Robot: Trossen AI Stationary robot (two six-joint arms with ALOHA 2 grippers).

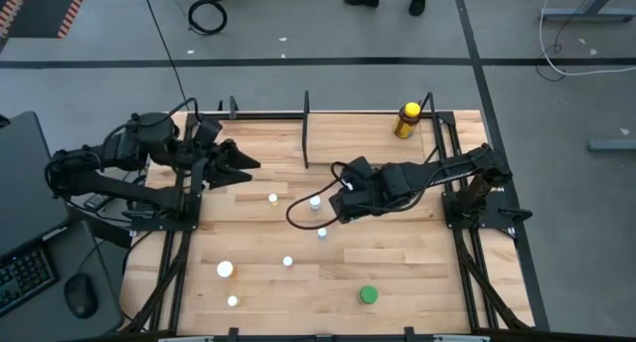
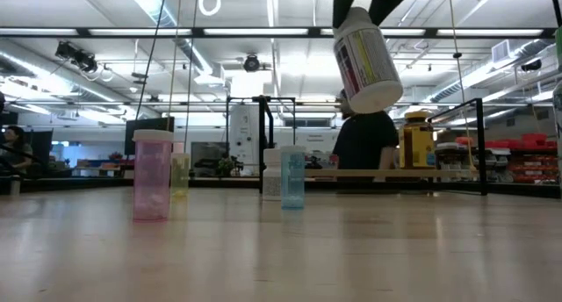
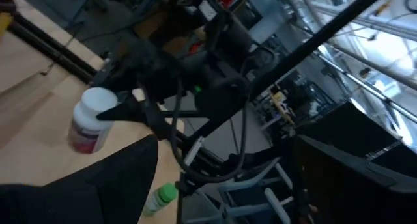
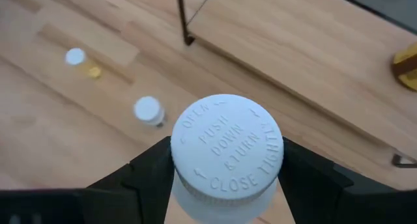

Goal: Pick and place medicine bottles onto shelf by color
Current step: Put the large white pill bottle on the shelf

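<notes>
Wooden tabletop (image 1: 397,262) under bright workshop lights; right end effector (image 4: 227,178) grips white bottle (image 2: 367,58), left end effector (image 1: 237,165) wide.

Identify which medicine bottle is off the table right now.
The large white labelled bottle, held tilted in the air by the right gripper. The others, like the green one and the pink one, stand on the table.

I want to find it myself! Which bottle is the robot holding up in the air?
Look at the right gripper above the middle of the wooden table. It is shut on the big white bottle, lifted clear of the tabletop and tilted. Unlike the small bottles standing below, this one is bigger, has a printed label, and its white cap reads PUSH DOWN & TURN.
</notes>
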